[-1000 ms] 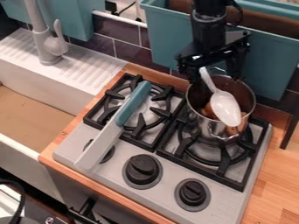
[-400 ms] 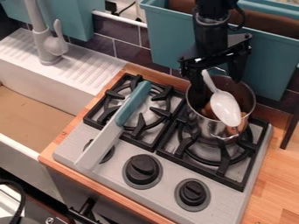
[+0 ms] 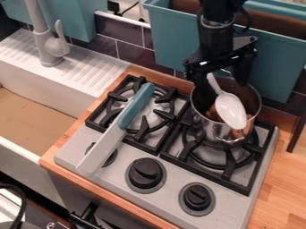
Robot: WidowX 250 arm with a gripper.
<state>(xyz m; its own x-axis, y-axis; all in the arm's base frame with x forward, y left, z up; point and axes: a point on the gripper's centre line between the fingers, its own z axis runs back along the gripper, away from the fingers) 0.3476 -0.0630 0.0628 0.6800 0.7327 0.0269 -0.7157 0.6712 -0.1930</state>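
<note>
Camera view: gripper (image 3: 223,85) hangs over back of metal pot (image 3: 208,129), on R-side burner of stove (image 3: 112,178). Approx. 1 s ago it was a touch higher & further L in view; between 0.4 s ago & now, hardly any shift. White spoon (image 3: 231,110): handle end has slid slightly down/R w/ it, bowl approx. same spot. Pot hasn't visibly moved.

Claw state: wide, fingers well apart, 1 each side of pot's back area. Spoon handle end is right by the view-L finger; contact vs. just beside = can't tell. No clear grip on it.

Spoon loc.: slanted across pot opening, handle end up near gripper, bowl toward front rim, over brownish item (image 3: 213,112) inside. Whether bowl rests on rim, can't tell.

Meaning for the work (judgement): small adj. only, prob. a nudge at most; spoon still at pot, not secured, so no real progress on moving it.

Also: teal-handled knife (image 3: 137,106) lies diag. over L burner & front panel, same place as prev. frames, apart from pot.
</note>
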